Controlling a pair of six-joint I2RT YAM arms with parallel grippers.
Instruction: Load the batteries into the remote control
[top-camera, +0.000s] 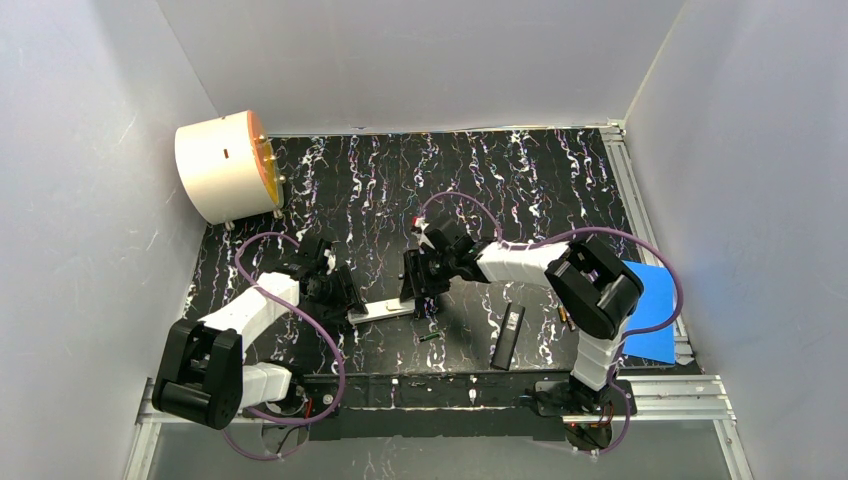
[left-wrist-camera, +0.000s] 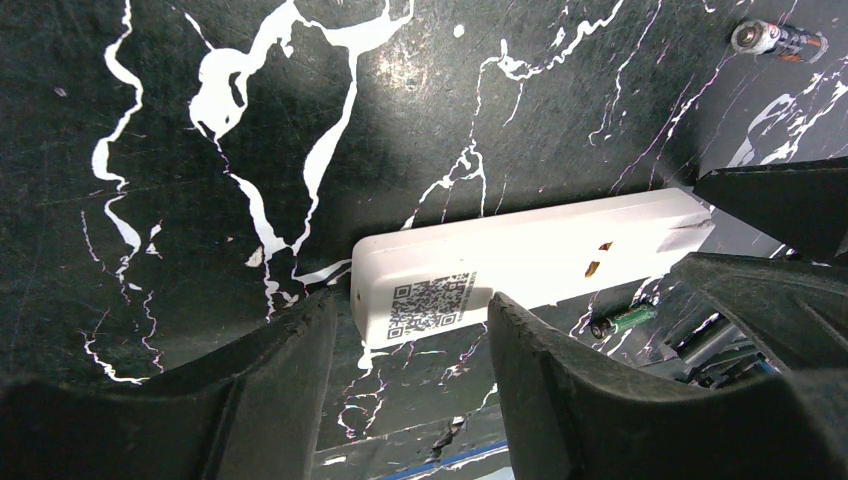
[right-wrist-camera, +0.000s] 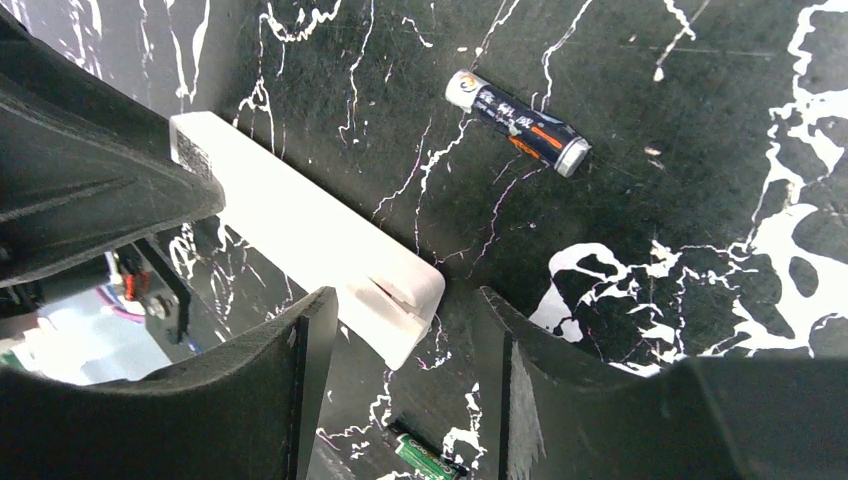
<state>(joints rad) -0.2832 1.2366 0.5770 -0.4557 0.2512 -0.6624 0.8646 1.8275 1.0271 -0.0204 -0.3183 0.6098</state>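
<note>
A white remote (top-camera: 385, 309) lies on the black marbled table between my two grippers. In the left wrist view it shows its back with a QR code (left-wrist-camera: 520, 262). My left gripper (left-wrist-camera: 410, 345) is open, its fingers either side of that end, with gaps. My right gripper (right-wrist-camera: 400, 335) is open around the opposite, notched end of the remote (right-wrist-camera: 310, 230). A green battery (right-wrist-camera: 430, 458) lies just below the remote; it also shows in the left wrist view (left-wrist-camera: 625, 319) and from above (top-camera: 428, 337). A dark battery with orange marks (right-wrist-camera: 518, 122) lies beyond the remote, also in the left wrist view (left-wrist-camera: 780, 40).
A black remote (top-camera: 508, 336) lies to the right of the right gripper (top-camera: 413, 285). A blue sheet (top-camera: 650, 310) sits at the right edge. A white cylinder (top-camera: 228, 165) stands at the back left. The left gripper (top-camera: 345, 298) is at the white remote's left end.
</note>
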